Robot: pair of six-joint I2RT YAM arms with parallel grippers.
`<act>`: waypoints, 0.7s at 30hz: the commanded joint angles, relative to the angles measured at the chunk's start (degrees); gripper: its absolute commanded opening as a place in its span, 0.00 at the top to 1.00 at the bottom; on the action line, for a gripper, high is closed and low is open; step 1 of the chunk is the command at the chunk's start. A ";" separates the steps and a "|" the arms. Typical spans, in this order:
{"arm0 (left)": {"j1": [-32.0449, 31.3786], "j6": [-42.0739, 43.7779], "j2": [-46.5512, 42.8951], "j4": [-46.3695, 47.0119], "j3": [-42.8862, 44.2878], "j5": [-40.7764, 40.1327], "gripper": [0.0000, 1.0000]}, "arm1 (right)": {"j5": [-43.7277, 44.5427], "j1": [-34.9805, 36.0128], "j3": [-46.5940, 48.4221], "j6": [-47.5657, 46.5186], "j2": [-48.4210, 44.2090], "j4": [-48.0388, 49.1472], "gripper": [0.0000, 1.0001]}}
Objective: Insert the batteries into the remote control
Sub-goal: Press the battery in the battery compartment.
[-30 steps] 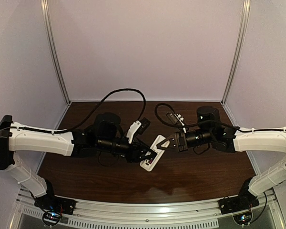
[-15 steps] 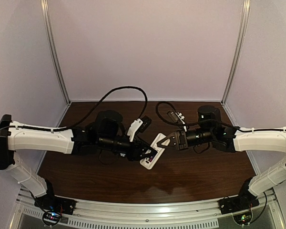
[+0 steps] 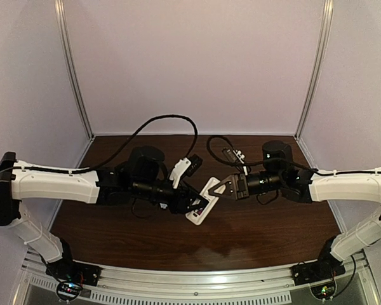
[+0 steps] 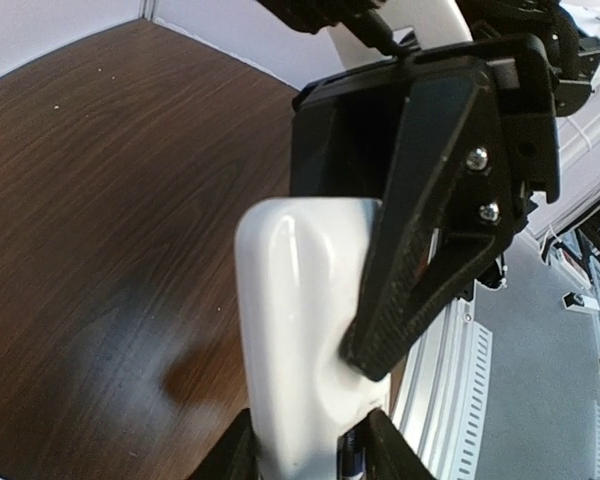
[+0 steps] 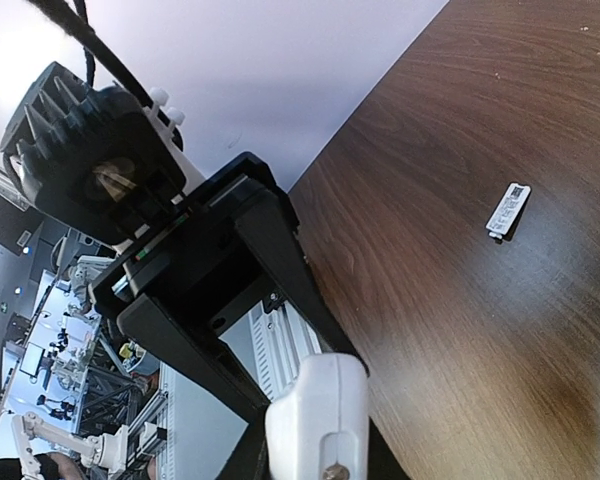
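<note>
Both arms are in over the middle of the counter (image 3: 260,235), meeting nose to nose on the remote (image 3: 197,218). The white handset hangs between them on a slant, clear of the dark wood, with its shadow on the boards beneath it in the left wrist view.

The right fingers (image 4: 420,250) are clamped on the far end. One black wedge-shaped finger lies across the remote's edge, and from the right wrist camera the rounded white end sits squeezed between that pair at the bottom of the shot. That is a firm grip.

The left fingers (image 4: 238,455) are on the other end, one on each side of the handset at the very bottom of their own camera's view. So little of them shows that I cannot tell whether they are pinching the remote or only flanking it.

Tucked beside the remote there, against the right-hand finger, is a thin sliver of dark blue, which looks like a battery (image 4: 351,466). Most of it is hidden. From overhead, a small purple spot shows on the remote where the left fingers meet it.

Off to one side, a small white strip (image 5: 508,210) lies flat on the counter, well apart from the action. A black cable (image 3: 159,121) loops up behind the left arm.
</note>
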 commanded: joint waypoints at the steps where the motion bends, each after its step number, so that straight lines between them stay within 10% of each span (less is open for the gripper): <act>1: 1.81 3.21 -0.36 0.56 -2.56 0.19 0.58 | -2.04 1.11 0.63 1.93 -1.44 1.90 1.00; 8: 1.85 4.11 -1.60 1.73 -3.22 5.37 0.43 | -1.18 1.02 0.24 -0.61 -1.40 -1.08 1.00; 21: 1.98 5.45 -0.14 -1.00 -3.88 4.28 0.48 | -1.30 0.98 0.59 -0.67 -1.89 -1.23 1.00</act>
